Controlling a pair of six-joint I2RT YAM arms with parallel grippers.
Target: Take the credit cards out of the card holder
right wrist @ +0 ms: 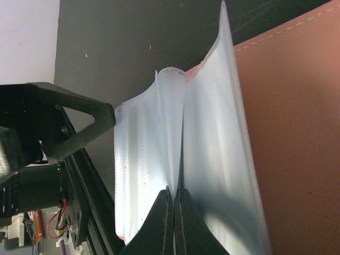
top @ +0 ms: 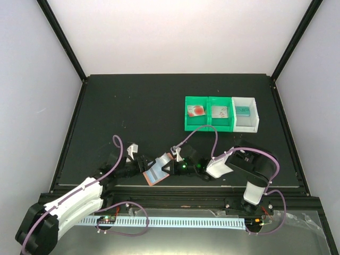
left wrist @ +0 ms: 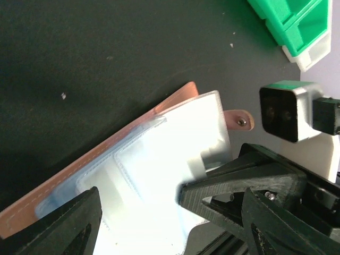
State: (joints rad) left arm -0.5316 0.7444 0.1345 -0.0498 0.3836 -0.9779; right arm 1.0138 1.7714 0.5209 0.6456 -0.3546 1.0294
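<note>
Between your black left fingers (left wrist: 64,223) the card holder (left wrist: 138,175) shows pale blue-grey, almost white pockets, edged in salmon pink with light stitching. Its snap tab (left wrist: 240,118) is the same salmon with a silvery stud. To the right of your black right fingers (right wrist: 162,223), the salmon cover carries a white dashed seam. Well beyond both pairs are two bright green bins (top: 208,125), a white bin (top: 247,126), a whitish credit card (top: 196,110) with red marks, and the matte black table (top: 133,106).

Matt leather-like card holder (right wrist: 297,133), glossy plastic pockets (left wrist: 159,175), matt table (top: 133,106)
</note>
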